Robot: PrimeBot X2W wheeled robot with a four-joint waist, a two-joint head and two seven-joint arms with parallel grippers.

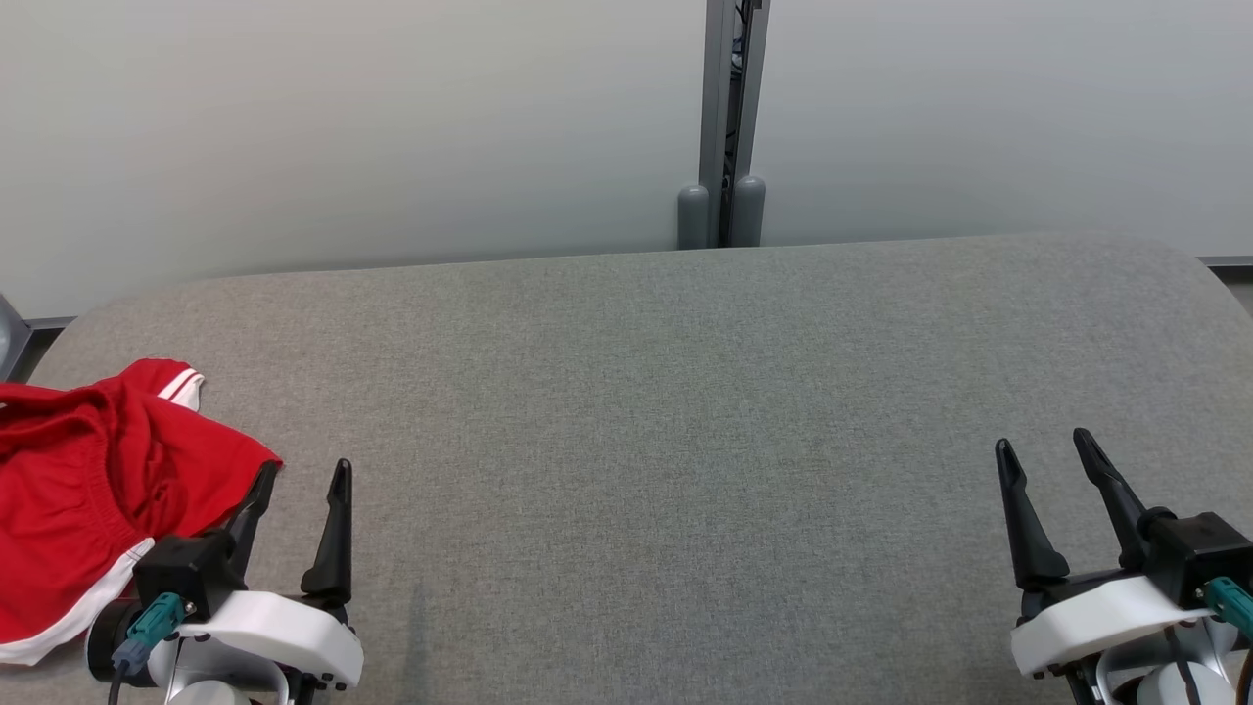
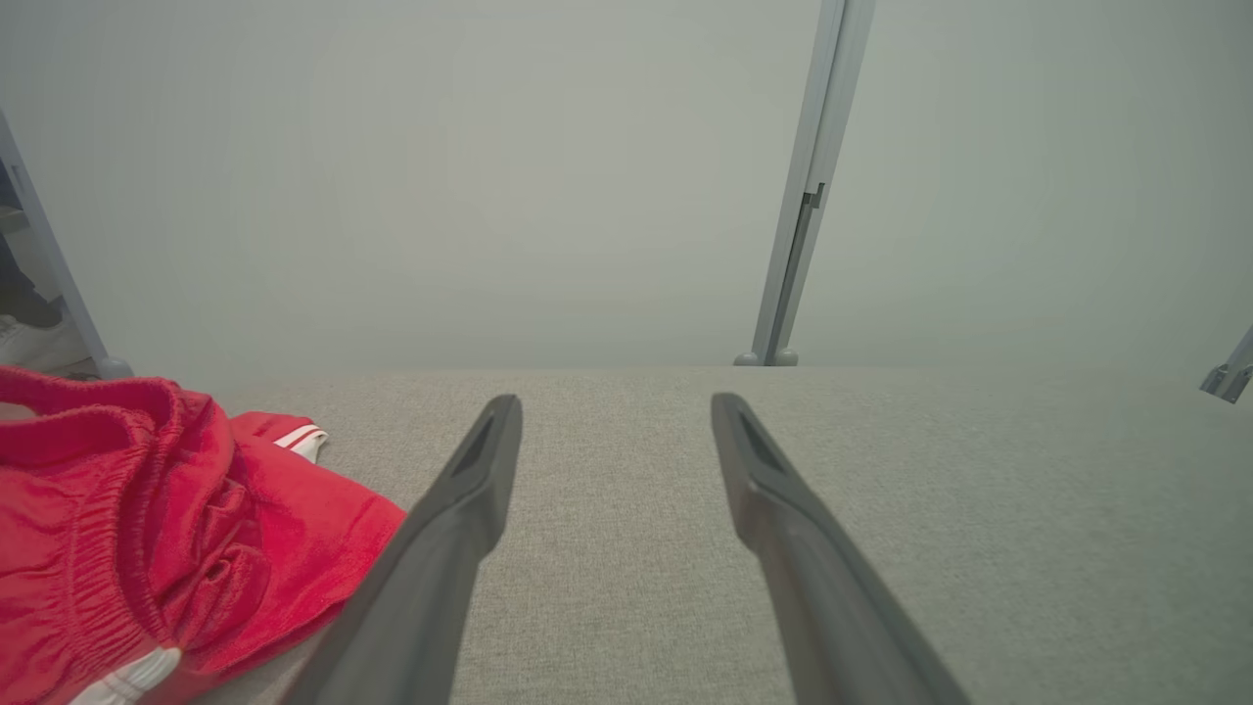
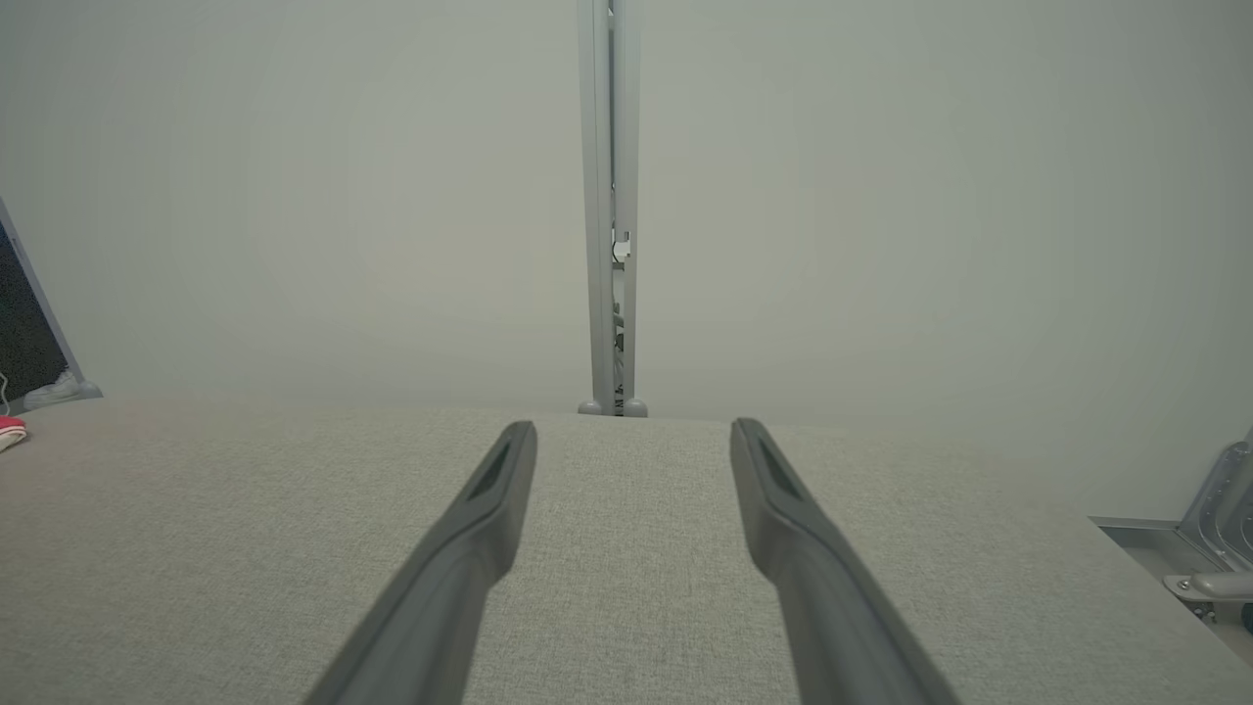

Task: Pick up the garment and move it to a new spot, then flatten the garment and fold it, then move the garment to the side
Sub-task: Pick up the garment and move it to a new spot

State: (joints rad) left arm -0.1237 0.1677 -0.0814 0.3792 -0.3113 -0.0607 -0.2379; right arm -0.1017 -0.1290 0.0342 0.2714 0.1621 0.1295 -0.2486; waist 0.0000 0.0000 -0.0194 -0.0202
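Note:
A crumpled red garment (image 1: 83, 490) with white trim and an elastic waistband lies at the left edge of the grey padded table (image 1: 666, 392); in the left wrist view the garment (image 2: 127, 529) fills the lower left. My left gripper (image 1: 301, 475) stands open just right of it, its left finger close beside the cloth's edge, nothing between the fingers (image 2: 470, 490). My right gripper (image 1: 1047, 446) is open at the lower right, far from the garment, over bare table. A sliver of the red cloth (image 3: 10, 431) shows at the far left of the right wrist view.
A pale wall runs behind the table, with a grey vertical post (image 1: 729, 117) at its middle. The table's rounded corners fall off at far left and far right. A metal bracket (image 3: 1214, 548) sits beyond the right edge.

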